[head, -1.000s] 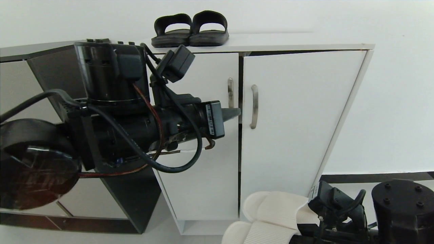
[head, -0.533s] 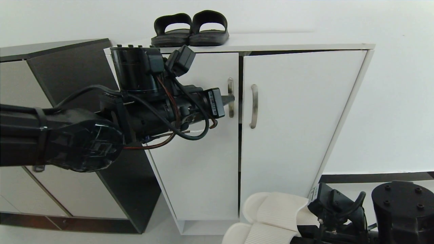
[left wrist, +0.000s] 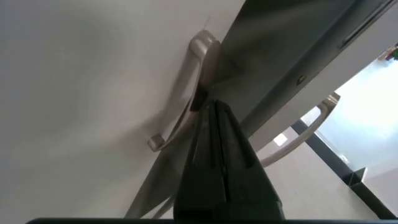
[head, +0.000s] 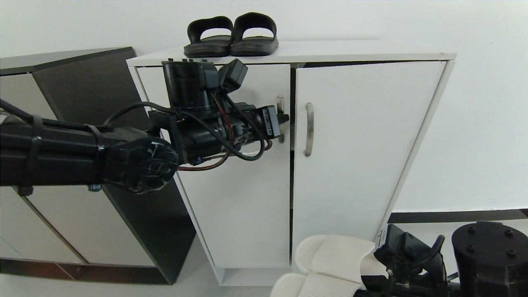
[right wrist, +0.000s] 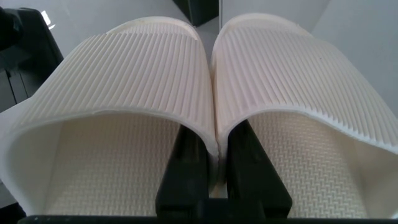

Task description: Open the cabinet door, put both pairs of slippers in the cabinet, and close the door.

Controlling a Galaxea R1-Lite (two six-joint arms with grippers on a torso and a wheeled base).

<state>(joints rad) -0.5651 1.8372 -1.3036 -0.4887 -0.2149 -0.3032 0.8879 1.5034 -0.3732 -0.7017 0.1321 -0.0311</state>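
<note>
My left pincer (head: 284, 119) sits narrow at the door handle (head: 280, 100) to hook it open, right pincer (right wrist: 214, 155) pinches white slippers (right wrist: 137, 74) together for loading.

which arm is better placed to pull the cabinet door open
Left. The left gripper has its fingers at the left door handle, while the right gripper is low by the foot of the cabinet, shut on the white slippers.

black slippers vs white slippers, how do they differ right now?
Colour: black slippers dark, white slippers pale with ribbed straps. Place: black slippers rest on top of the cabinet; white slippers are held low by the right gripper. Both pairs sit side by side.
</note>
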